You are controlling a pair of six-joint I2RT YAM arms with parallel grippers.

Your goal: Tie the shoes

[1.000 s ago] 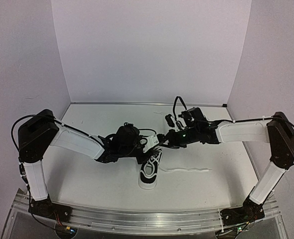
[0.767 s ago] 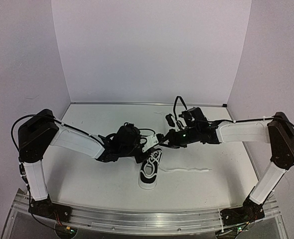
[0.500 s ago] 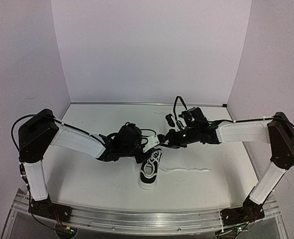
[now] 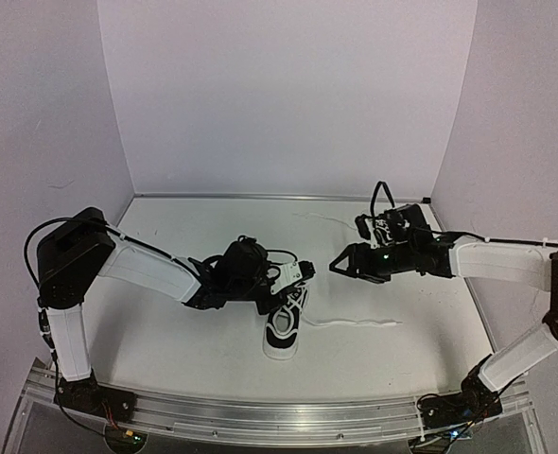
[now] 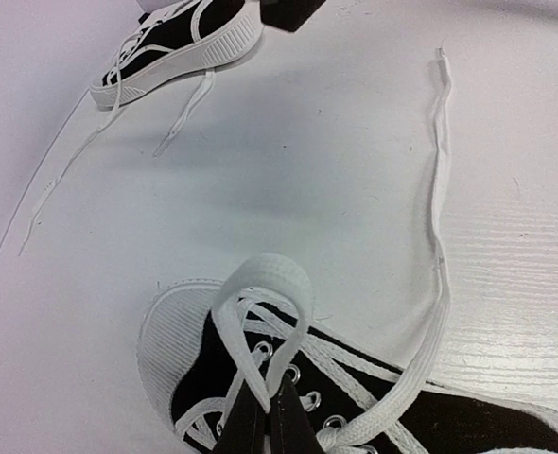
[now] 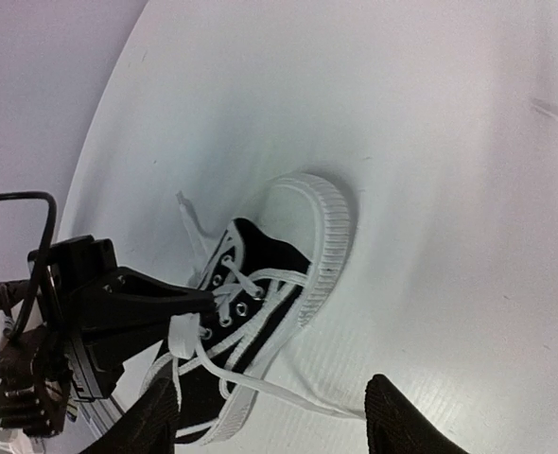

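Near the front edge of the tabletop (image 4: 165, 331), one shoe (image 4: 281, 333) sat; left claw (image 5: 260, 421) clenched on its lace loop (image 5: 265, 282). Right claw (image 6: 274, 416) hung released, empty, rightward. Best bet was holding the loop taut while the right claw took the loose lace (image 4: 355, 324).

A small black canvas sneaker with a white ribbed rubber toe cap and sole (image 4: 281, 336) stands upright near the middle of the white table (image 4: 165, 331), its toe towards the back edge. One flat white lace rises in a loop (image 5: 270, 271) over its front eyelets. The other lace (image 4: 355, 323) trails loose towards the table's right side. The matching second sneaker (image 5: 177, 40) stands farther back on the table, its laces (image 5: 180, 118) untied and sprawled.
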